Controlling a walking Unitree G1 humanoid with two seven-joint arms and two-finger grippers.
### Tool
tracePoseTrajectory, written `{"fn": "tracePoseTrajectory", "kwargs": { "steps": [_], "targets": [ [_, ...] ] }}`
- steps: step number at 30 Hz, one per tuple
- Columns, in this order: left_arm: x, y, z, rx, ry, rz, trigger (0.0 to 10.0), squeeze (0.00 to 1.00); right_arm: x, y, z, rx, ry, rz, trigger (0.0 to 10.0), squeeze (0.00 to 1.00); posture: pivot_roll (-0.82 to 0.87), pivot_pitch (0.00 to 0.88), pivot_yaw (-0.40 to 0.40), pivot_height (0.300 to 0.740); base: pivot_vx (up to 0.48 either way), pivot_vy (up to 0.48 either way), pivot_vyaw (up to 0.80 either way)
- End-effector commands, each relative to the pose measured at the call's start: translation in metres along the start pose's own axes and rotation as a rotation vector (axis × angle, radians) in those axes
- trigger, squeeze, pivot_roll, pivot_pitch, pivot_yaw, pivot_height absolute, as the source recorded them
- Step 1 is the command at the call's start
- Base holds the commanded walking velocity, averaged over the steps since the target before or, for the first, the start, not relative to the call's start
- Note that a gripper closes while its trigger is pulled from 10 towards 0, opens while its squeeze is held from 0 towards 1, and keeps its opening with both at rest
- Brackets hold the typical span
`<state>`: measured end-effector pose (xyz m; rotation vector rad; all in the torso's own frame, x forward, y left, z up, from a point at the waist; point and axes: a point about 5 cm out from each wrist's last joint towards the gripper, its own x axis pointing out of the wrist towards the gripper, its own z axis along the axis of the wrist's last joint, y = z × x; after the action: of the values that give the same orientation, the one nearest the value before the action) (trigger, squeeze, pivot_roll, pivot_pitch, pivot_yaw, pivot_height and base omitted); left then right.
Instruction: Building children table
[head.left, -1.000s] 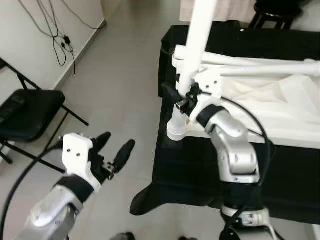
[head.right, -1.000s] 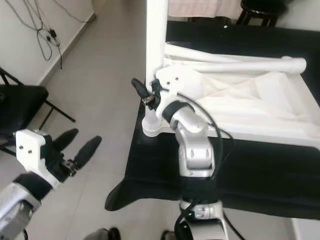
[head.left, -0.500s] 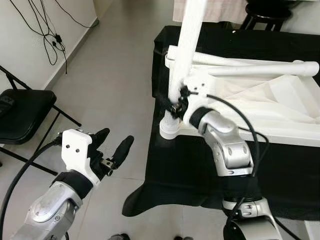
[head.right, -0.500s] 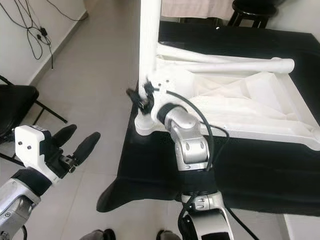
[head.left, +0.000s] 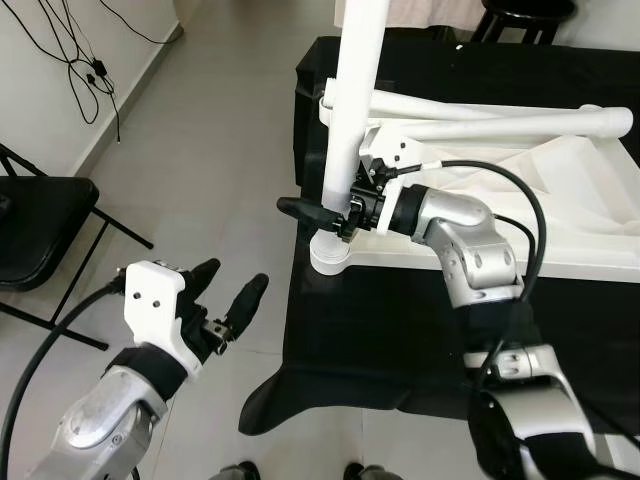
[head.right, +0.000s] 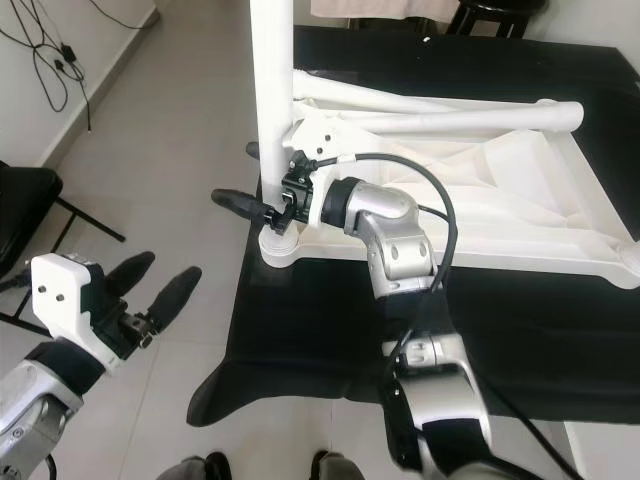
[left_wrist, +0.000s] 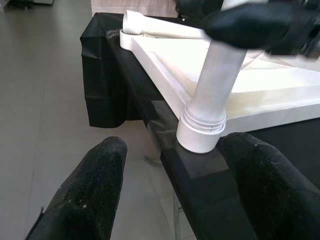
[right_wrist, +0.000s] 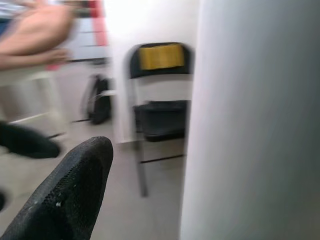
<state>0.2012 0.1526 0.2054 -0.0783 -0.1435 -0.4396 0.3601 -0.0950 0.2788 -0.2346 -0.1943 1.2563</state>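
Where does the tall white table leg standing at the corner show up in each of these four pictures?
Left eye view: white leg upright, centre top, right gripper around it.
Right eye view: leg left of centre, top.
Left wrist view: leg right of centre, between the left gripper fingers.
Right wrist view: leg, blurred, on the right.
Shared landmark: the leg's round collar on the black cloth.

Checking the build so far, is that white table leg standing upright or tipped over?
Upright: the white leg rises straight from the tabletop's corner, right gripper at it.

White table leg (head.left: 352, 120) stands upright on upturned white tabletop (head.left: 560, 262).
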Motion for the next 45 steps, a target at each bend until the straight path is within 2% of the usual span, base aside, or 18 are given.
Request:
{"fn": "tracePoseTrajectory", "kwargs": {
  "steps": [1,5,12,13,24,29,31,34,35,36,37,38,39,40,41,42,43,45],
  "targets": [
    [-0.003,-0.003,0.003,0.000,-0.012,-0.002,10.0,0.00,0.009,0.002,0.000,0.028,-0.033,0.093,10.0,0.00,-0.02,0.236,-0.045,0.740,0.000,0.000,0.00],
    [-0.005,-0.004,0.003,-0.004,-0.010,-0.005,10.0,0.00,0.013,0.001,0.002,0.076,-0.057,0.220,10.0,0.00,-0.01,0.246,-0.042,0.740,0.000,0.000,0.00],
    [-0.008,-0.006,0.003,-0.011,-0.006,-0.005,10.0,0.00,0.017,-0.001,0.001,0.086,-0.055,0.290,10.0,0.00,0.00,0.254,-0.040,0.740,0.000,0.000,0.00],
    [-0.008,-0.007,0.003,-0.012,-0.005,-0.005,10.0,0.00,0.016,-0.002,0.001,0.089,-0.053,0.293,0.0,0.00,0.00,0.255,-0.040,0.740,0.000,0.000,0.00],
    [-0.008,-0.006,0.003,-0.014,-0.001,-0.008,10.0,0.00,0.008,-0.011,0.001,0.073,-0.073,0.260,0.0,0.00,-0.01,0.242,-0.032,0.740,0.000,0.000,0.00],
    [-0.006,-0.005,0.003,-0.012,-0.006,-0.005,10.0,0.00,-0.021,-0.013,-0.004,0.013,-0.059,0.159,0.0,0.00,-0.02,0.233,-0.039,0.740,0.000,0.000,0.00],
    [-0.006,-0.005,0.003,-0.012,-0.006,-0.005,10.0,0.00,-0.021,-0.013,-0.004,0.013,-0.059,0.159,0.0,0.00,-0.02,0.233,-0.039,0.740,0.000,0.000,0.00],
    [-0.005,-0.004,0.003,-0.011,-0.007,-0.006,10.0,0.00,-0.034,-0.011,-0.017,0.039,0.001,-0.004,0.0,0.00,-0.03,0.227,-0.052,0.740,0.000,0.000,0.00],
    [-0.005,-0.004,0.002,-0.010,-0.007,-0.007,10.0,0.00,-0.038,-0.007,-0.028,0.071,0.037,-0.148,0.0,0.00,-0.03,0.227,-0.052,0.740,0.000,0.000,0.00],
    [-0.005,-0.004,0.002,-0.010,-0.007,-0.007,10.0,0.00,-0.038,-0.007,-0.028,0.071,0.037,-0.148,0.0,0.00,-0.03,0.227,-0.052,0.740,0.000,0.000,0.00],
    [-0.004,-0.003,0.002,-0.006,-0.007,-0.006,10.0,0.00,-0.043,-0.001,-0.049,0.137,0.108,-0.539,0.0,0.00,-0.05,0.226,-0.050,0.740,0.000,0.000,0.00],
    [-0.004,-0.003,0.002,-0.006,-0.007,-0.006,10.0,0.00,-0.043,-0.001,-0.049,0.137,0.108,-0.539,0.0,0.00,-0.05,0.226,-0.050,0.740,0.000,0.000,0.00],
    [-0.004,-0.002,0.001,-0.003,-0.006,-0.006,10.0,0.00,-0.057,0.006,-0.064,0.181,0.174,-0.841,0.0,0.00,-0.05,0.226,-0.050,0.740,0.000,0.000,0.00],
    [-0.004,-0.002,0.001,-0.003,-0.006,-0.006,10.0,0.00,-0.057,0.006,-0.064,0.181,0.174,-0.841,0.0,0.00,-0.05,0.226,-0.050,0.740,0.000,0.000,0.00],
    [-0.003,-0.002,0.001,0.001,-0.008,-0.003,10.0,0.00,-0.066,0.029,-0.080,0.193,0.237,-0.947,0.0,0.00,-0.04,0.217,-0.042,0.740,0.000,0.000,0.00],
    [-0.003,-0.002,0.001,0.001,-0.008,-0.003,10.0,0.00,-0.066,0.029,-0.080,0.193,0.237,-0.947,0.0,0.00,-0.04,0.217,-0.042,0.740,0.000,0.000,0.00],
    [-0.002,-0.001,0.001,0.003,-0.009,-0.001,10.0,0.00,-0.067,0.046,-0.089,0.221,0.277,-0.955,0.0,0.00,-0.06,0.201,-0.029,0.740,0.000,0.000,0.00],
    [0.000,0.001,0.000,0.005,-0.010,-0.001,10.0,0.00,-0.060,0.053,-0.091,0.229,0.281,-0.864,0.0,0.00,-0.05,0.196,-0.044,0.740,0.000,0.000,0.00]
  ]
}}
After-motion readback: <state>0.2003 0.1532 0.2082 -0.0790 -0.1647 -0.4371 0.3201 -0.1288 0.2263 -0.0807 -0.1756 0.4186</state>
